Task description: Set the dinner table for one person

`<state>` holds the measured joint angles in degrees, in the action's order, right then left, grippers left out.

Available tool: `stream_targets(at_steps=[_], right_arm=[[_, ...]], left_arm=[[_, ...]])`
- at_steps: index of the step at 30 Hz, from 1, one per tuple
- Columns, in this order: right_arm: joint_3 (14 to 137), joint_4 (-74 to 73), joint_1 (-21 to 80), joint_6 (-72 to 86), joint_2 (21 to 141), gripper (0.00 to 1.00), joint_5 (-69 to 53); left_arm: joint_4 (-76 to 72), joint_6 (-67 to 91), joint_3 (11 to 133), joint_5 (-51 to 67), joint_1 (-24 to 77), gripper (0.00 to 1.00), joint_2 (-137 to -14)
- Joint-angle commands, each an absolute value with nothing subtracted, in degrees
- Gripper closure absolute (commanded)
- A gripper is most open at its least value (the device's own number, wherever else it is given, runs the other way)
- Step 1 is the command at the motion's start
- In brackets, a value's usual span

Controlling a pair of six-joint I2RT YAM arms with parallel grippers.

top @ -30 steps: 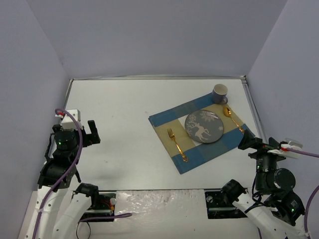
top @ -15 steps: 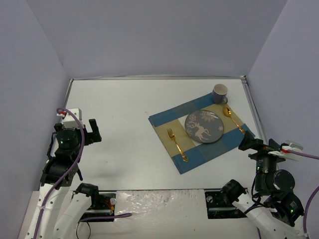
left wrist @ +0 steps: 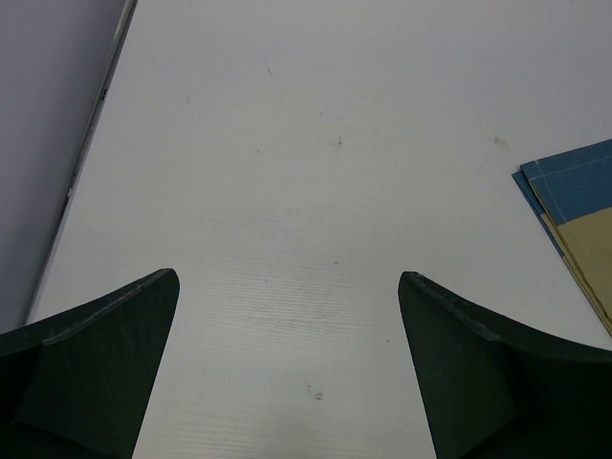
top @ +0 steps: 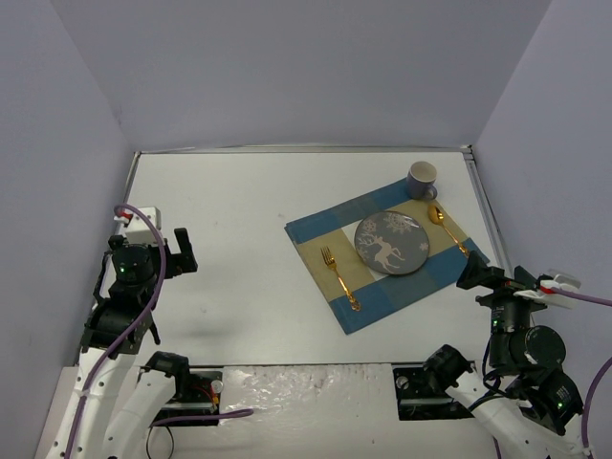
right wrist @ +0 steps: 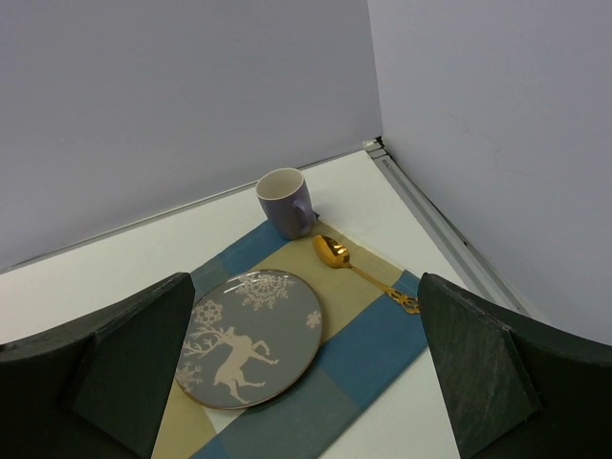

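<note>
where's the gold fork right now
In the top view, the fork lies on the placemat, right of centre, just left of the plate.

The overhead camera sits above and behind my bases, looking down over the whole dinner table (top: 239, 210). My left wrist camera looks closely down at its bare surface, catching a corner of the placemat (left wrist: 574, 191). My right wrist camera faces the far right corner; all three share that placemat.
</note>
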<state>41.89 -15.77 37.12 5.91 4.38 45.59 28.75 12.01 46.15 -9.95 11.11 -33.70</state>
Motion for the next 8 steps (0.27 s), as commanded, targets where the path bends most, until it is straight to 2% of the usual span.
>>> stream_targets(at_steps=[1,8], right_arm=[[43.3,-12.6,37.2,5.4,6.6,0.00,44.9],[43.7,-12.5,37.2,5.0,7.9,0.00,44.3]], left_arm=[[24.3,12.0,46.9,-9.1,10.6,0.03,-34.5],[24.3,12.3,46.9,-8.7,10.6,0.03,-34.7]])
